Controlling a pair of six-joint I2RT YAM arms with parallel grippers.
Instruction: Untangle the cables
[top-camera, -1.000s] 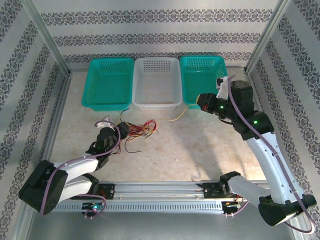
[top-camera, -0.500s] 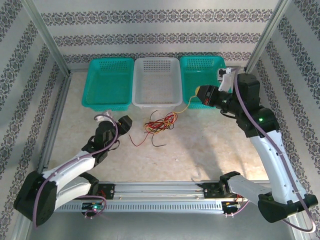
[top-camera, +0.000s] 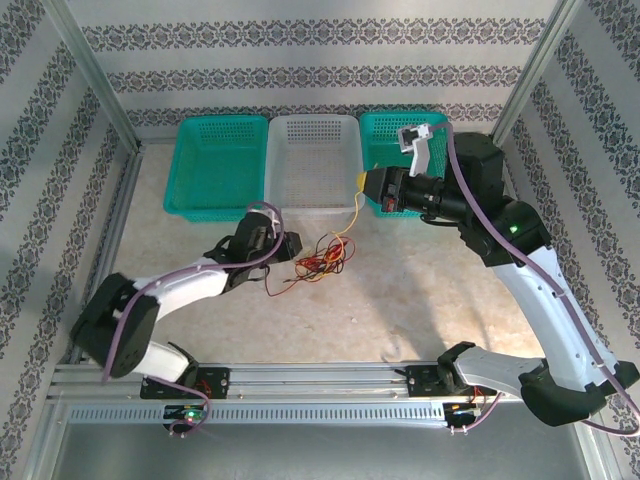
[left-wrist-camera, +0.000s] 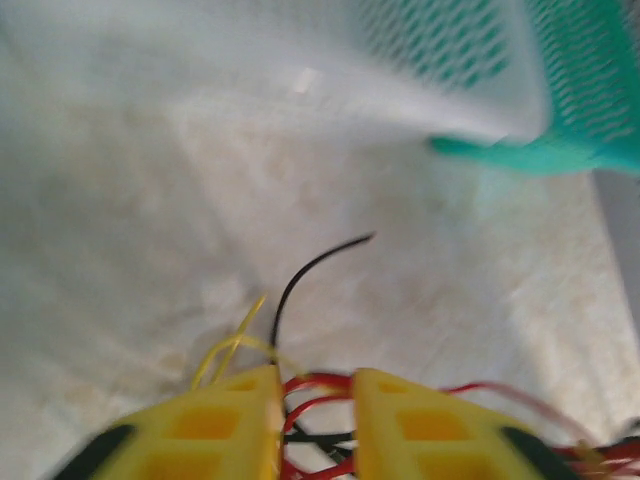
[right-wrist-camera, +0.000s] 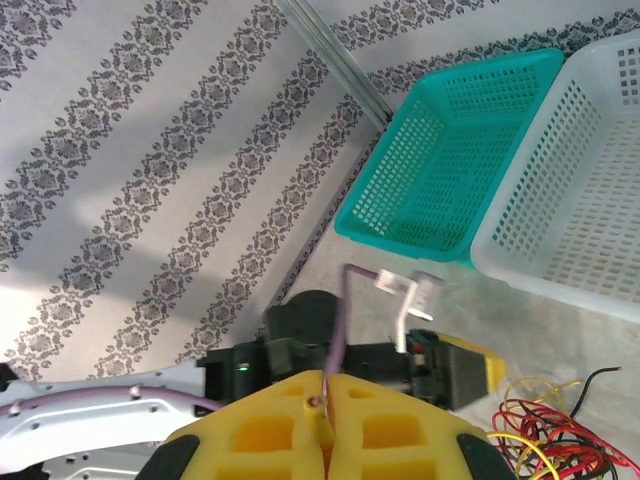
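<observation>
- My left arm lies low, stretched from the worktop's near-left corner toward the middle.
- Left claw (top-camera: 289, 246) has its jaws partly apart, with red strands running through the gap.
- The cables (top-camera: 322, 256) are tangled mid-worktop, just ahead of that claw and near the white basket (top-camera: 312, 206).
- My right arm is raised and bent, wrist pointing left.
- Right claw (top-camera: 365, 184) is clenched on the yellow cable (top-camera: 354, 208), which hangs down to the tangle.
- Two teal baskets (top-camera: 215, 211) flank the white one along the far edge.

The cables (top-camera: 320, 255) before middle basket (top-camera: 310, 150)
</observation>
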